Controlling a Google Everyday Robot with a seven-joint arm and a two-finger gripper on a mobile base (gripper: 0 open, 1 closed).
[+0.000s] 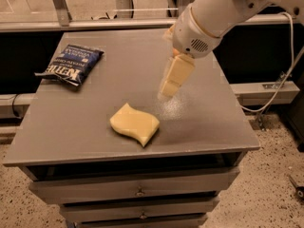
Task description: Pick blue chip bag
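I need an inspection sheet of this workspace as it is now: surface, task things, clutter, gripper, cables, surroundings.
Surface: grey flat table top above drawers.
Job's things: dark navy crinkly chip bag with white lettering, lying flat near the far left corner, untouched.
Clutter: wavy yellow sponge near the front edge, apart from the bag.
Grippers: cream-coloured gripper hangs over the table right of centre, well away from the bag.
Cables: white cable hanging to the right of the table.
Surroundings: speckled floor; pale rail behind the table.
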